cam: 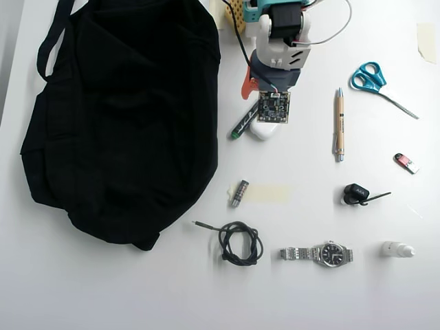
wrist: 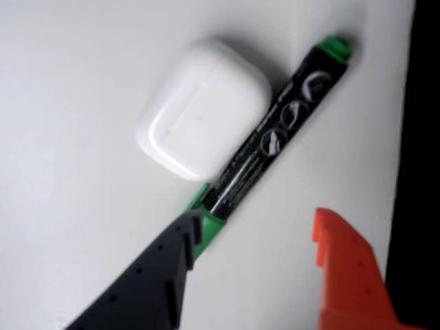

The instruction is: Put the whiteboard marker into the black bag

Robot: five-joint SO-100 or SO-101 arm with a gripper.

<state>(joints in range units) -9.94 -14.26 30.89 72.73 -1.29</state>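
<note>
The whiteboard marker (wrist: 275, 134) lies slanted on the white table, its black barrel touching a white earbud case (wrist: 203, 110). Its green cap (wrist: 206, 216) is at the lower left, right at the tip of my dark finger (wrist: 165, 268). My orange finger (wrist: 347, 268) stands apart to the right. My gripper (wrist: 256, 223) is open and low over the cap end, holding nothing. In the overhead view the gripper (cam: 253, 103) is over the marker (cam: 243, 122), just right of the black bag (cam: 124, 117), which lies flat at the left.
Right of the arm lie a tan pen (cam: 339, 124) and blue-handled scissors (cam: 375, 79). Nearer the front are a coiled black cable (cam: 239, 243), a wristwatch (cam: 323, 254), a small cylinder on tape (cam: 239, 193), a black earpiece (cam: 357, 194) and a red stick (cam: 405, 163).
</note>
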